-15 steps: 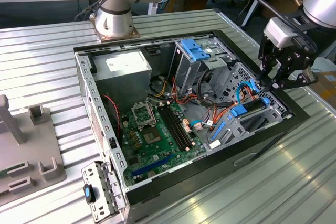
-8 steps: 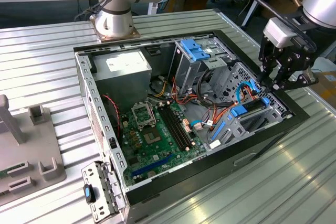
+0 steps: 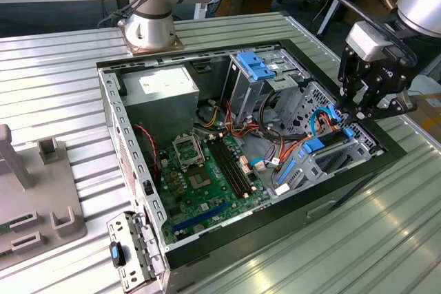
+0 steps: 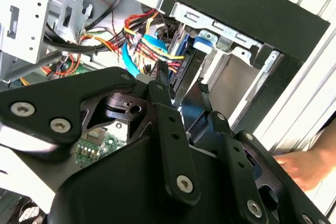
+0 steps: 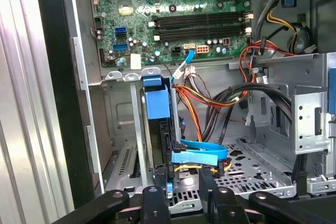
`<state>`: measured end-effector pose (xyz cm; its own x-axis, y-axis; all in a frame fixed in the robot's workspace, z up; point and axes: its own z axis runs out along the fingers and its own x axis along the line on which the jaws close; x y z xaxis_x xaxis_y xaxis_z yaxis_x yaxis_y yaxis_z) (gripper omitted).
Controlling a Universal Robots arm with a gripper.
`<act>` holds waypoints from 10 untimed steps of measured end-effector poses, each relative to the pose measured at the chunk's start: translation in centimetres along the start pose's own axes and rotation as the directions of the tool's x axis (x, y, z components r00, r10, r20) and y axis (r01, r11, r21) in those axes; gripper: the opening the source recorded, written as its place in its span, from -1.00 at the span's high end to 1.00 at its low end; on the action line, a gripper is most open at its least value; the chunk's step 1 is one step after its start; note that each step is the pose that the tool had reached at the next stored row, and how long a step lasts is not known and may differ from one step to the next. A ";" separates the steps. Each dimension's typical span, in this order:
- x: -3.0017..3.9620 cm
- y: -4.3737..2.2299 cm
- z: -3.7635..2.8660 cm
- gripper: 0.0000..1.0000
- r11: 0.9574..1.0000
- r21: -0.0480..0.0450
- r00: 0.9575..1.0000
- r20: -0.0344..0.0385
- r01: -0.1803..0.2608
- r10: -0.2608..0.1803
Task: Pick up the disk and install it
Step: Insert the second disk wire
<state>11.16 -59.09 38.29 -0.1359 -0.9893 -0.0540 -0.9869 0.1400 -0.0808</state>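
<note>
- I am working with one black two-fingered gripper, and it is hanging over the drive cage corner of the case, at the exterior view's right.
- My gripper's two fingers are standing apart, clenched on nothing. Their tips are sitting just at the near end of the disk, and I cannot tell whether they are touching it.
- One flat dark grey hard drive in a bright blue plastic carrier, the disk, is standing on edge in a slot of the grey metal cage inside the case. In the exterior view its blue edge is showing just below my gripper.
- One open black and grey desktop computer case is lying on its side on the ribbed metal tabletop.
- One green motherboard is lying in the case's floor.
- One short wide blue plastic clip is capping a second grey cage, well apart from my gripper.
- One flat light blue cable is curving beside the disk, next to a bundle of orange, yellow and black wires.
- One white label is sitting on the grey power supply box; its print is too small for me to read.
- One person's hand is showing in the second wrist view, outside the case's wall.
</note>
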 end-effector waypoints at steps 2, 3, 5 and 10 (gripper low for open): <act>0.00 0.00 0.00 0.25 1.000 -0.017 1.000 -0.004 -0.001 0.001; 0.00 0.00 -0.01 0.25 1.000 -0.024 1.000 -0.006 -0.001 0.001; 0.00 0.00 0.00 0.25 1.000 -0.029 1.000 -0.007 -0.001 0.001; 0.08 0.10 0.04 0.25 0.999 -0.037 1.000 -0.008 -0.001 0.001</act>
<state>11.05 -59.15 38.24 -0.1377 -0.9894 -0.0459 -0.9892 0.1398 -0.0439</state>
